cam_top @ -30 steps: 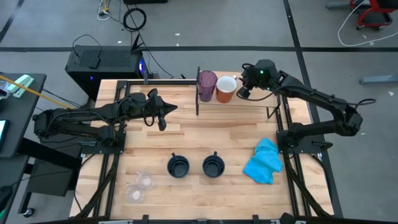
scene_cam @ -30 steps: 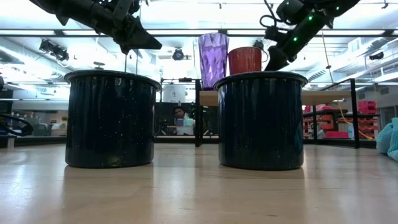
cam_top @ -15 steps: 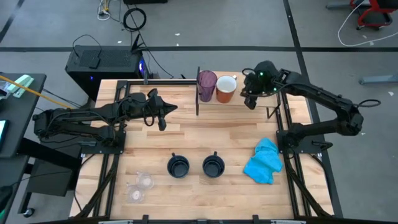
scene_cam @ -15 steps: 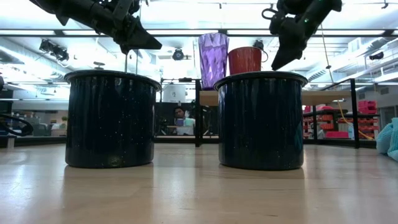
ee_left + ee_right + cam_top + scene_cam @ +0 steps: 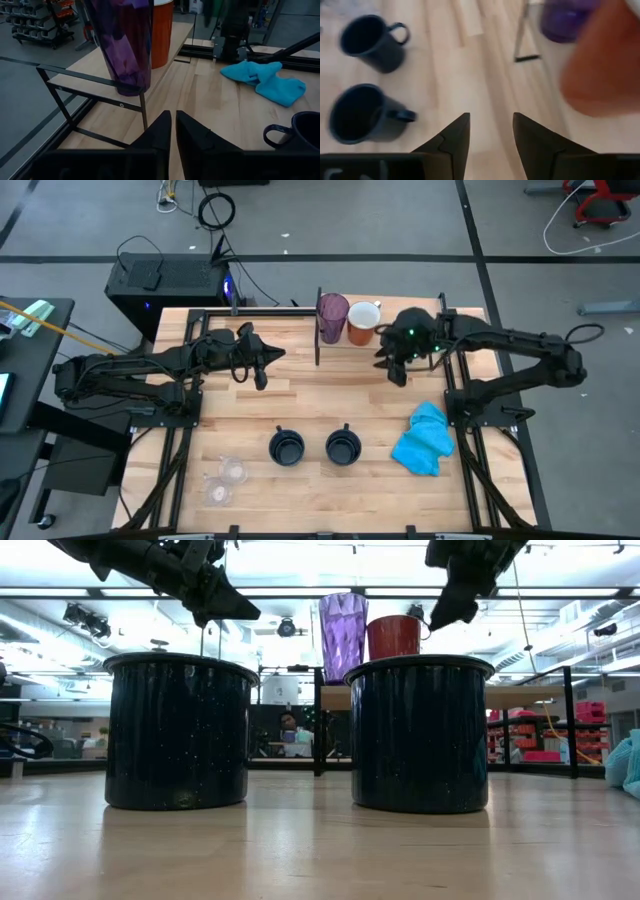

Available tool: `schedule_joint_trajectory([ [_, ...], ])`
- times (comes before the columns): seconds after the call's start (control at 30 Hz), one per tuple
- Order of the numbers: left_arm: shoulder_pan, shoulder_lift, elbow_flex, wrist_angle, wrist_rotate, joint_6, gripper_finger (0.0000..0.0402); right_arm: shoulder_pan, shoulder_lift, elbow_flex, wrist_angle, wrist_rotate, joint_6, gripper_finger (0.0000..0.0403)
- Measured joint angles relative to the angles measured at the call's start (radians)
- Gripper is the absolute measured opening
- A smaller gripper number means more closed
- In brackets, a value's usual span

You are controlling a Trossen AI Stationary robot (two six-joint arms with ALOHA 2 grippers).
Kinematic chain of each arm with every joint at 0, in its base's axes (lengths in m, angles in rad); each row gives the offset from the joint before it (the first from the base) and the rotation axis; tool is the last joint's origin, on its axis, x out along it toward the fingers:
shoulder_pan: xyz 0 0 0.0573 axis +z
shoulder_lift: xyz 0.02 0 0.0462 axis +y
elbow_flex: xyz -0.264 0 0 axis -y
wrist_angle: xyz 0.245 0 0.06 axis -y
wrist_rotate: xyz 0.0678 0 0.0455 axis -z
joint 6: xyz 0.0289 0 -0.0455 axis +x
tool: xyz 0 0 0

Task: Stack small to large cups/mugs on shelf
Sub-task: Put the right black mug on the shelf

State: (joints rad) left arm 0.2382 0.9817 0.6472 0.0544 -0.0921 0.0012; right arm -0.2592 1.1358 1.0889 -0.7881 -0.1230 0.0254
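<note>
The purple tumbler (image 5: 333, 315) and the orange mug (image 5: 362, 323) stand side by side on the shelf (image 5: 95, 75) at the table's far edge. Two navy mugs (image 5: 287, 447) (image 5: 343, 447) stand upright on the table near the front. Two clear cups (image 5: 233, 470) (image 5: 217, 492) sit at the near left. My right gripper (image 5: 397, 370) is open and empty, just in front of the shelf and to the right of the orange mug, looking down on the navy mugs (image 5: 372, 42) (image 5: 360, 112). My left gripper (image 5: 258, 370) is shut and empty at mid-left, facing the tumbler (image 5: 125, 40).
A bright blue cloth (image 5: 425, 438) lies crumpled at the table's right. The shelf's thin black uprights (image 5: 318, 330) stand beside the tumbler. Bare tabletop lies between the shelf and the navy mugs.
My right gripper has drawn away from the orange mug toward the table's near edge and tipped so it points down at the table. The mug and tumbler have stayed on the shelf.
</note>
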Motion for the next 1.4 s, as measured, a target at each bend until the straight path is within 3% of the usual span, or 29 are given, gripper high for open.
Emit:
schedule_joint_trajectory([
  [0.2,0.0,0.0,0.0,0.0,0.0,-0.016,0.0028,0.186,0.021,0.0,0.054,0.067,0.05,0.0154],
  [0.43,0.0,0.0,0.0,0.0,0.0,-0.016,0.0028,0.37,0.162,0.0,0.173,0.121,0.063,0.016],
  [0.9,0.0,0.0,0.0,-0.006,0.0,-0.016,0.0026,0.589,0.387,0.006,0.315,0.122,0.135,0.0167],
  [1.4,0.0,0.0,0.0,-0.008,0.0,-0.016,0.0036,0.762,0.542,0.103,0.316,0.218,0.023,0.0176],
])
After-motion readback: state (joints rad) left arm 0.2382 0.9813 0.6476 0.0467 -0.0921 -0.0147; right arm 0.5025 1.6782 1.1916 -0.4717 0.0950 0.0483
